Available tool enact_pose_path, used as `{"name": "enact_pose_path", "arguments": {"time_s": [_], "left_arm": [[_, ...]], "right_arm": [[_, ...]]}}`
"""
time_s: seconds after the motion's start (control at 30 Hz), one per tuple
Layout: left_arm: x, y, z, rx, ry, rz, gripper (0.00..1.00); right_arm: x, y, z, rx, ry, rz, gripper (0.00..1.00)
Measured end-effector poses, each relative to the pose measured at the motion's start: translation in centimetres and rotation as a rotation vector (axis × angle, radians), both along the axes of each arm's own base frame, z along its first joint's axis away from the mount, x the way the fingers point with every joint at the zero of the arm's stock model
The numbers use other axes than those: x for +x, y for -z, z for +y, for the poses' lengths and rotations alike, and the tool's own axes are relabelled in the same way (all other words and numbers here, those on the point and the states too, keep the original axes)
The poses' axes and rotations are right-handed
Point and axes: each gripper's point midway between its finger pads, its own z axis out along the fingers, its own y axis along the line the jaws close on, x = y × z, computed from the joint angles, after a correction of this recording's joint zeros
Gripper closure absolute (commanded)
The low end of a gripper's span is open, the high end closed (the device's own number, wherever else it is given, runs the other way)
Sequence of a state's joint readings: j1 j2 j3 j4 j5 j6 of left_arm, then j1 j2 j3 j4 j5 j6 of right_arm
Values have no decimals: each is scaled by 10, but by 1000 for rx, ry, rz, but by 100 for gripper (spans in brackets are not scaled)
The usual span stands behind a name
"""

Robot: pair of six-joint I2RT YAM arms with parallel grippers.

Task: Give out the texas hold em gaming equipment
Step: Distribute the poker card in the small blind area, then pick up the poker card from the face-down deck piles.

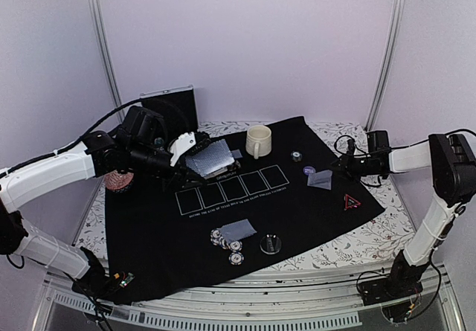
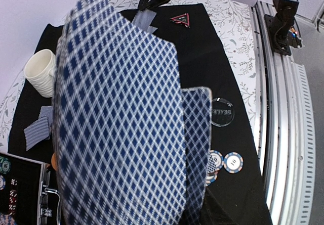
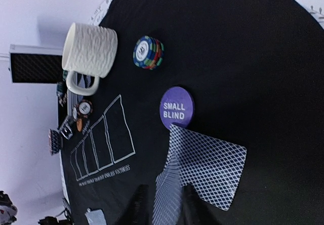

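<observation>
My left gripper (image 1: 186, 149) holds a fanned bunch of blue-backed playing cards (image 2: 121, 129) above the mat's far left. They fill the left wrist view and hide its fingers. My right gripper (image 3: 166, 207) stands narrowly open low over the mat's right side. A tilted, blurred card (image 3: 169, 189) sits between its fingers, leaning onto a flat card (image 3: 215, 167). The purple SMALL BLIND disc (image 3: 176, 107) touches that flat card, and a poker chip stack (image 3: 148, 52) lies beyond it. A red-edged triangle (image 1: 350, 202) lies at the right. Near the front are cards (image 1: 238, 229), chips (image 1: 227, 240) and a dark disc (image 1: 270, 243).
A cream mug (image 1: 257, 141) stands at the back middle of the black mat (image 1: 149, 249). An open case (image 1: 169, 106) stands at the back left behind the left arm. A row of white card outlines (image 1: 230, 190) crosses the mat's middle. More cards (image 2: 38, 129) lie near the mug.
</observation>
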State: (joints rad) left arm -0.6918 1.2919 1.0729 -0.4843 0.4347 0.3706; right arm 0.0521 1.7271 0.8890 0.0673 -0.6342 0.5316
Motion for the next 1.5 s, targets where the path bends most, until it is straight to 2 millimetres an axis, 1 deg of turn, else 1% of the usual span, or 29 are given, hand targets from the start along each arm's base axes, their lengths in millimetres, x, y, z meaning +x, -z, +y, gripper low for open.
{"name": "enact_pose_path", "arguments": {"time_s": [0.07, 0.17, 0.2, 0.23, 0.27, 0.3, 0.33, 0.37, 0.4, 0.43, 0.47, 0.5, 0.53, 0.57, 0.6, 0.67, 0.7, 0.73, 0.77, 0.8, 0.83, 0.93, 0.97, 1.07, 1.23, 1.3, 1.4, 1.43, 1.5], "left_arm": [[0, 0, 0, 0, 0, 0, 62], [0, 0, 0, 0, 0, 0, 61], [0, 0, 0, 0, 0, 0, 62], [0, 0, 0, 0, -1, -1, 61], [0, 0, 0, 0, -1, -1, 62], [0, 0, 0, 0, -1, -1, 62], [0, 0, 0, 0, 0, -1, 61], [0, 0, 0, 0, -1, -1, 62], [0, 0, 0, 0, -1, -1, 61], [0, 0, 0, 0, -1, -1, 61], [0, 0, 0, 0, -1, -1, 61], [0, 0, 0, 0, -1, -1, 61], [0, 0, 0, 1, -2, -1, 62], [0, 0, 0, 0, -1, -1, 61], [0, 0, 0, 0, -1, -1, 61], [0, -1, 0, -1, -1, -2, 61], [0, -1, 0, -1, -1, -2, 61], [0, -1, 0, -1, -1, -2, 61], [0, -1, 0, -1, -1, -2, 61], [0, -1, 0, -1, -1, -2, 61], [0, -1, 0, -1, -1, -2, 61], [0, -1, 0, -1, -1, -2, 61], [0, -1, 0, -1, -1, -2, 61], [0, -1, 0, -1, -1, -2, 61], [0, -1, 0, -1, -1, -2, 61], [0, -1, 0, -1, -1, -2, 61], [0, -1, 0, -1, -1, -1, 61], [0, -1, 0, -1, -1, -2, 61], [0, -1, 0, -1, -1, -2, 61]], "right_arm": [[-2, 9, -2, -10, 7, 32, 30], [-3, 15, -11, -79, 41, 76, 13], [-1, 14, -14, -116, 57, 82, 4], [1, 9, -17, -155, 68, 83, 1], [3, 2, -17, -188, 73, 77, 1], [8, -13, -14, -246, 73, 52, 1], [13, -27, -7, -278, 63, 20, 1], [19, -47, 4, -322, 51, -26, 1], [23, -70, 21, -356, 21, -89, 1], [24, -95, 46, -371, -27, -168, 1], [19, -116, 71, -364, -87, -237, 1], [4, -141, 109, -336, -195, -338, 1], [-18, -161, 145, -293, -310, -424, 1], [-40, -176, 173, -251, -405, -487, 1], [-70, -193, 205, -192, -519, -560, 0], [-126, -218, 254, -77, -721, -682, 3], [-146, -225, 269, -37, -791, -719, 6], [-160, -228, 280, -6, -844, -735, 11], [-165, -231, 288, 9, -875, -744, 17], [-164, -232, 294, 18, -888, -746, 24], [-161, -231, 300, 22, -896, -748, 28], [-151, -219, 311, 22, -910, -722, 35], [-150, -214, 313, 20, -913, -711, 39], [-149, -204, 316, 19, -921, -685, 54], [-151, -208, 317, 41, -925, -685, 76], [-152, -208, 318, 50, -928, -681, 80], [-152, -207, 319, 54, -933, -676, 95], [-152, -206, 319, 54, -934, -676, 97], [-152, -206, 319, 53, -936, -675, 98]]}}
